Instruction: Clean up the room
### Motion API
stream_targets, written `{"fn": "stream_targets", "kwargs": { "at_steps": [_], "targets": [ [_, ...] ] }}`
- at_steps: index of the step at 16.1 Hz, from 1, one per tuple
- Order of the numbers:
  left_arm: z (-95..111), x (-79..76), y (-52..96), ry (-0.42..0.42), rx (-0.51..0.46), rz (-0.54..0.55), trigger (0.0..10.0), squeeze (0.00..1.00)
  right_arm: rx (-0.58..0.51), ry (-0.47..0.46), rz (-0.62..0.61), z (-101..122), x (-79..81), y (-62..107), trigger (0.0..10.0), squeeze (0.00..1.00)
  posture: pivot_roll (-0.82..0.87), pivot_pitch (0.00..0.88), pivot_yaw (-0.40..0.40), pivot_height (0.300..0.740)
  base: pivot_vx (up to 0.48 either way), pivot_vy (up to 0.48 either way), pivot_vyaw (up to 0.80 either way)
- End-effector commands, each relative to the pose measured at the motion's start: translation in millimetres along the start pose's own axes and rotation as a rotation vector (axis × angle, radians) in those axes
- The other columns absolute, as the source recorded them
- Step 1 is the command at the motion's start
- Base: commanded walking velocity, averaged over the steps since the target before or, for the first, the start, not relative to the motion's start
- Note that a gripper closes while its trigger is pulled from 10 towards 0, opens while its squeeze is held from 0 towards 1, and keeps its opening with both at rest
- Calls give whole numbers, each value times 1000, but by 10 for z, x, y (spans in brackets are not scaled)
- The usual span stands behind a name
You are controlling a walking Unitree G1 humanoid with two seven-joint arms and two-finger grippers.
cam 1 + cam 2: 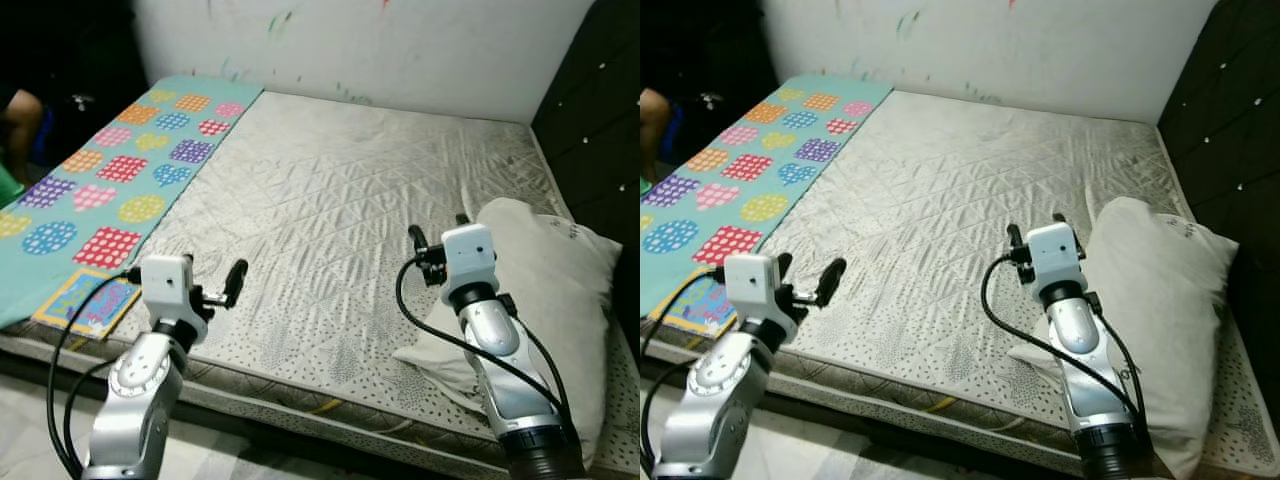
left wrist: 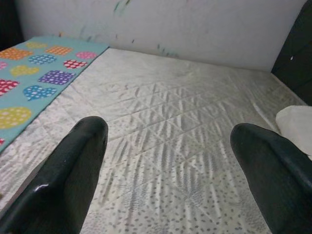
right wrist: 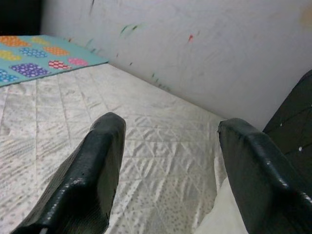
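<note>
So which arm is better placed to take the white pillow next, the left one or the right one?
Probably the right. The right gripper hovers with jaws open right beside the white pillow, which lies on the mattress at the robot's right. The left gripper, also open, is across the bed near the colourful sheet.

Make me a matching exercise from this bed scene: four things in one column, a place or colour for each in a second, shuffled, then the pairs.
Things:
1. pillow
2. blanket
3. headboard
4. wall

Descriptions:
A. teal with coloured dotted patches, along the robot's left edge of the mattress
B. dark and tufted, on the robot's right
C. white, lying by the right gripper
D. pale with paint marks, behind the bed

Pairs: 1-C, 2-A, 3-B, 4-D
</note>
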State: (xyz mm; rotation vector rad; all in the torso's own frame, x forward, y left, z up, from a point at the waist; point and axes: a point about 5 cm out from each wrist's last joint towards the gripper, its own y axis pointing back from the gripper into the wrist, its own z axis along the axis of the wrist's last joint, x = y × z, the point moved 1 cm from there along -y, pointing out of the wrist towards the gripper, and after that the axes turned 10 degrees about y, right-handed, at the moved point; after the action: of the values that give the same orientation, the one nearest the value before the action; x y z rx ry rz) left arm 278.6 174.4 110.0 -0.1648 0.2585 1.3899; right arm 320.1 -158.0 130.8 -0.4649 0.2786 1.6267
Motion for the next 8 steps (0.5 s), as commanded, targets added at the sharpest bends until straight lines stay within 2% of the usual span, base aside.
{"fn": "stream_targets", "kwargs": {
  "at_steps": [1,3,8],
  "targets": [
    [0,20,36,-6,-10,23,10000,0,-6,-1,8,34,8,3,10000,0,-144,0,-65,740,0,0,0],
    [-62,-2,59,9,0,25,10000,0,24,-15,-5,-2,1,-12,10000,0,-146,0,-61,740,0,0,0],
    [-36,-31,10,42,-1,8,10000,0,51,-64,-34,-27,-27,11,10000,0,-166,0,-25,740,0,0,-800]
  ]
}}
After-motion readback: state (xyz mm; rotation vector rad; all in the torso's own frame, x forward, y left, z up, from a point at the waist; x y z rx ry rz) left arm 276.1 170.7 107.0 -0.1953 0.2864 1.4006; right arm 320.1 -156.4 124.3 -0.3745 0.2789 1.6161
